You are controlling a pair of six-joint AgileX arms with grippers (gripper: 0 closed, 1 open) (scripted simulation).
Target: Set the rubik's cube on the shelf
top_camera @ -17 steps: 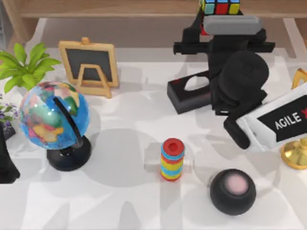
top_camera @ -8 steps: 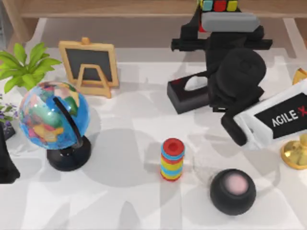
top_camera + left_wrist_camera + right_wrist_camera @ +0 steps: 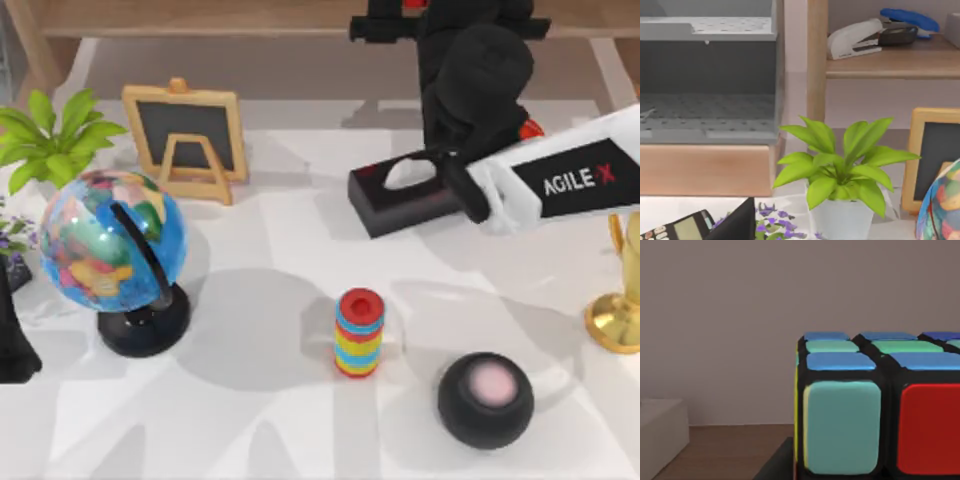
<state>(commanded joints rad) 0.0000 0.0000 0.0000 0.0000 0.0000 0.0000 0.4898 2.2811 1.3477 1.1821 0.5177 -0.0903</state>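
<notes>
Your right arm [image 3: 560,185] reaches over the white counter [image 3: 290,290] to the shelf [image 3: 200,15] at its far edge. Right wrist view: rubik's cube [image 3: 880,410] close up, above the wooden shelf board, plain wall behind; contact with the board can't be told. Whether the right gripper is wide or holding can't be told. Left arm parked at counter's left, facing a potted plant [image 3: 840,170].

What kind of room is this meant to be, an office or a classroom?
Probably a rendered study or office desk: a globe, a small chalkboard easel and a potted plant stand on the white table, with a stapler on the wooden shelf.
</notes>
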